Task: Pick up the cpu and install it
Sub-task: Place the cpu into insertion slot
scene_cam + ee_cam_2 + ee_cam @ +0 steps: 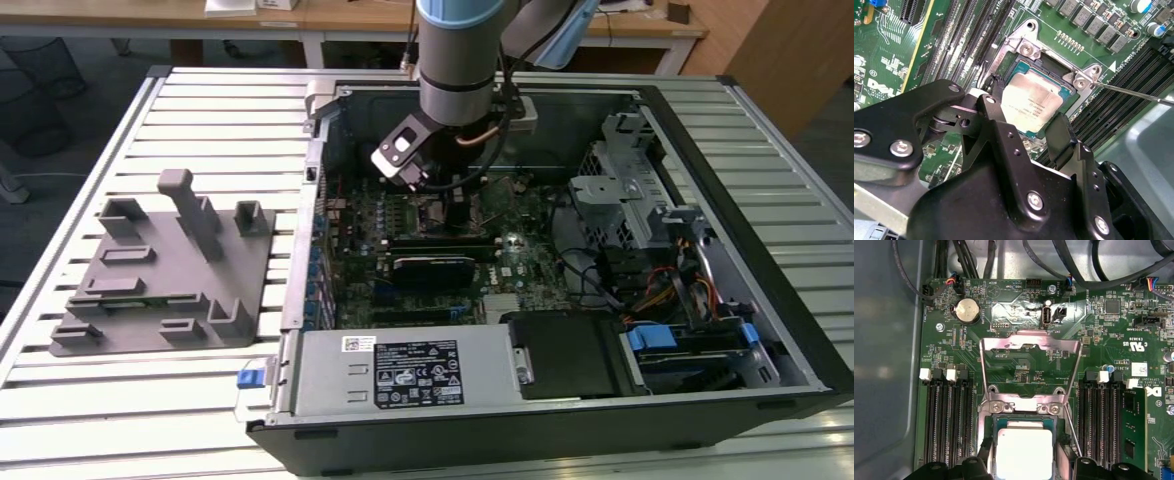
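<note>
— Where was the cpu when you checked?
— It lay flat in the metal-framed socket on the green motherboard, with the socket's hinged plate folded open.
— And your gripper?
— You had it just above, jaws apart, one black finger on either side of the chip. I couldn't tell whether they touched it. All this sat inside the open computer case.
</note>
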{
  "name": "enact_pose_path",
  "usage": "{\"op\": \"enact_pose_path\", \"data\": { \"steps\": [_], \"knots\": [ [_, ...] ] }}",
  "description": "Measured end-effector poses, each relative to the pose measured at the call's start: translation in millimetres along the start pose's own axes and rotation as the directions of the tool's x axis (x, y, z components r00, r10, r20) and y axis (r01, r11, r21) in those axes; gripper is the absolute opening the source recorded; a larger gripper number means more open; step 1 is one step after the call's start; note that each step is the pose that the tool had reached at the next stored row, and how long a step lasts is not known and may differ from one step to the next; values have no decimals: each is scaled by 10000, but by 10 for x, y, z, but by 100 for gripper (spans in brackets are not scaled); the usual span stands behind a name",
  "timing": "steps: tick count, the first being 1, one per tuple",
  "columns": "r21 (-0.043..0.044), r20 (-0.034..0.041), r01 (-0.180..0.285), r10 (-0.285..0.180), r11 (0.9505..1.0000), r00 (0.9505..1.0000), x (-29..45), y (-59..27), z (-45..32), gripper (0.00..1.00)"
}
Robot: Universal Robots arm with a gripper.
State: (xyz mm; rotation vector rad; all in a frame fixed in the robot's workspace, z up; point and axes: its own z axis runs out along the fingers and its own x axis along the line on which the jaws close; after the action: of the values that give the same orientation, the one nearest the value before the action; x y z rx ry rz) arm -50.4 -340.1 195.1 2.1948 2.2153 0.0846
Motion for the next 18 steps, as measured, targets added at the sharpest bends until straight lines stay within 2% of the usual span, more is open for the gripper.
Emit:
{"op": "enact_pose_path", "data": {
  "steps": [10,18],
  "knots": [
    [0,-7,-44,44,10000,10000,24,0,0,60],
    [-2,-44,-62,62,10000,10000,33,0,1,60]
  ]
}}
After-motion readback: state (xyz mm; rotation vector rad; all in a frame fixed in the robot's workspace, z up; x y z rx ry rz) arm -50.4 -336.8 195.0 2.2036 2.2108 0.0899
